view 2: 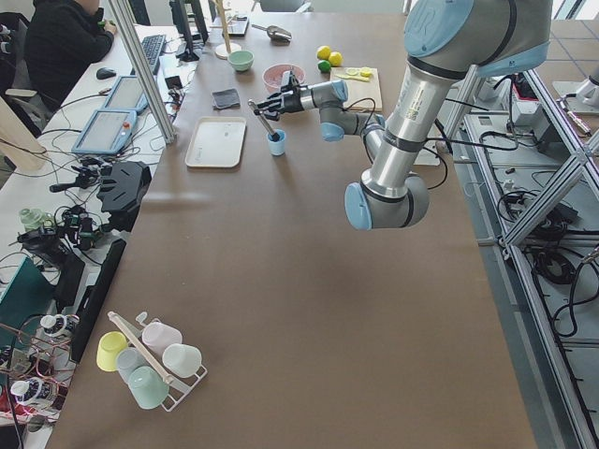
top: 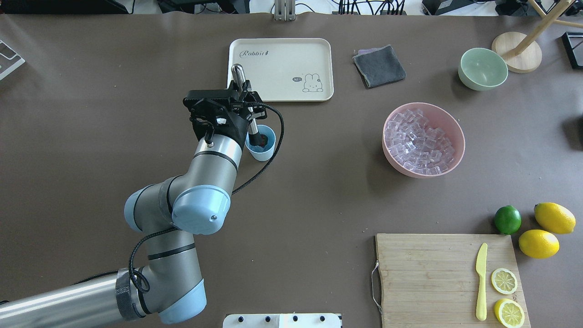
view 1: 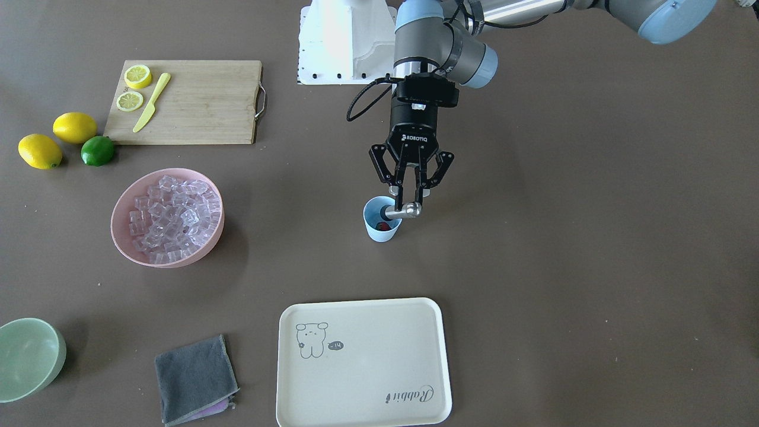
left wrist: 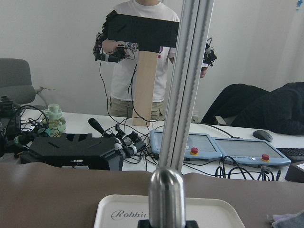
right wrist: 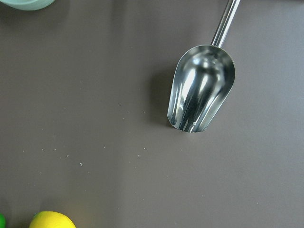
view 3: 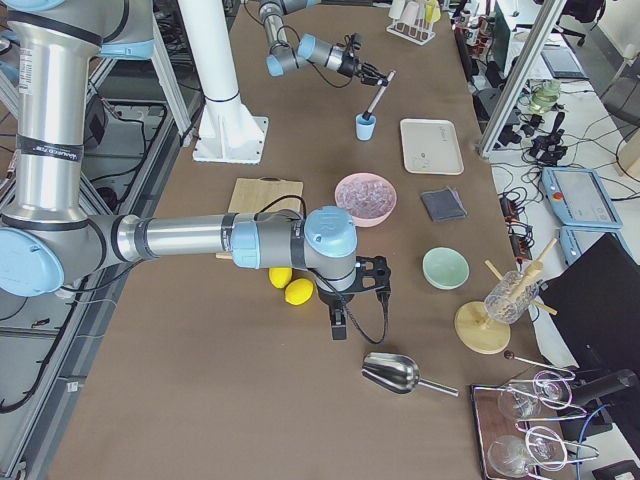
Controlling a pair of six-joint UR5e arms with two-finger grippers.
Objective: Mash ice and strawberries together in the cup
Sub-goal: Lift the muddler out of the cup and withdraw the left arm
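The light-blue cup (view 1: 379, 223) (top: 264, 148) stands upright mid-table. A red strawberry (view 1: 384, 226) shows at its bottom. My left gripper (view 1: 409, 198) (top: 242, 101) hangs just above the cup, shut on a metal muddler (view 1: 408, 209) (left wrist: 166, 194) that slants down, its dark end inside the cup. The ice (view 1: 172, 216) (top: 421, 141) fills a pink bowl (view 1: 121, 234) well apart from the cup; I cannot see any in the cup. My right gripper (view 3: 340, 325) shows only in the exterior right view, low over the table by two lemons; it is open.
A cream tray (view 1: 362, 362) lies beyond the cup, with a grey cloth (view 1: 195, 379) and a green bowl (view 1: 26, 356) further along. A cutting board (view 1: 195, 101) carries lemon slices and a yellow knife. A metal scoop (right wrist: 202, 95) lies under the right wrist.
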